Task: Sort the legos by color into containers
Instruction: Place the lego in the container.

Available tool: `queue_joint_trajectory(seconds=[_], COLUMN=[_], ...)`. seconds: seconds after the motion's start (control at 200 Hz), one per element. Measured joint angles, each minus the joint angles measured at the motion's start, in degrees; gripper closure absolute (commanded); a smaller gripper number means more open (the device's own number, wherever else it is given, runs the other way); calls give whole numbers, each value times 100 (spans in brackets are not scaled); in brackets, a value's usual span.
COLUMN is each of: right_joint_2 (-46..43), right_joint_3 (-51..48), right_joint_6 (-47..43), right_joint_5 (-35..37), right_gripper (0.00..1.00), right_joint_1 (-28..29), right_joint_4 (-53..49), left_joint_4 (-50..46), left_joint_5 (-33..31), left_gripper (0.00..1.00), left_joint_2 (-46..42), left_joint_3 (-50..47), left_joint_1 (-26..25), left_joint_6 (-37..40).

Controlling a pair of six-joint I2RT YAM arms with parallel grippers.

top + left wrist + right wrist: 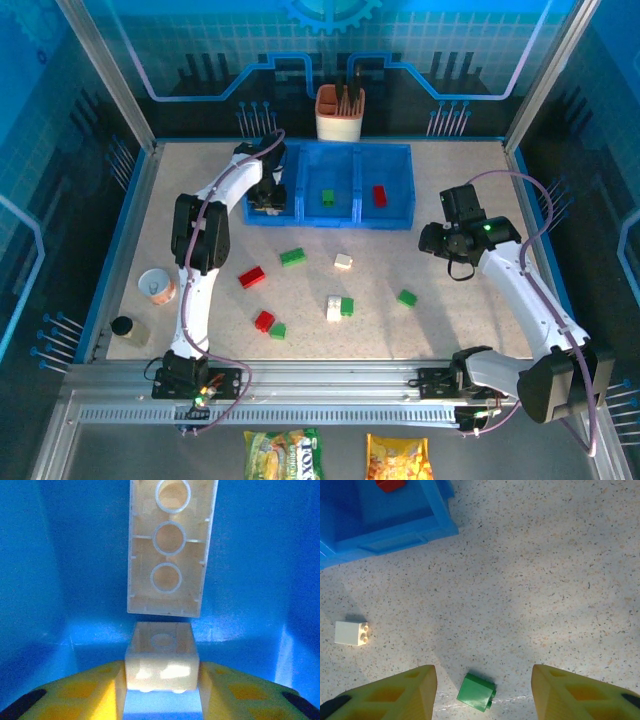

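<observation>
My left gripper (267, 200) reaches into the left compartment of the blue tray (350, 222). In the left wrist view it (161, 682) is shut on a small cream brick (161, 655), just short of a longer cream brick (170, 545) lying underside up on the blue floor. The middle compartment holds a green brick (327, 197), the right one a red brick (379, 196). My right gripper (445, 240) hangs open over the table, with a green brick (476, 692) on the table between its fingers (415, 690) and a cream brick (351, 633) off to the left.
Loose bricks lie mid-table: red (251, 277), green (292, 257), cream (343, 262), a cream and green pair (339, 307), green (406, 297), red (264, 320) beside green (277, 330). An orange-and-white cup (340, 115) stands behind the tray. A small tin (156, 285) sits at the left.
</observation>
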Motion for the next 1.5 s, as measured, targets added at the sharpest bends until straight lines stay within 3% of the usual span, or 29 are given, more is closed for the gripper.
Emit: queue_joint_trajectory(seconds=[0.47,0.991,1.501], right_joint_2=[57,678,901], right_joint_3=[11,-44,-1121], right_joint_6=[0,269,1296], right_joint_5=[-50,-116,-293], right_gripper=[46,46,39], right_joint_1=[131,638,949], right_joint_4=[4,214,636], left_joint_4=[2,122,155], left_joint_5=[-11,208,131], left_gripper=[54,54,51], left_joint_2=[-157,-2129,-3926], left_joint_3=[-39,-1738,-3252], left_joint_1=[0,0,0], left_joint_6=[17,11,232])
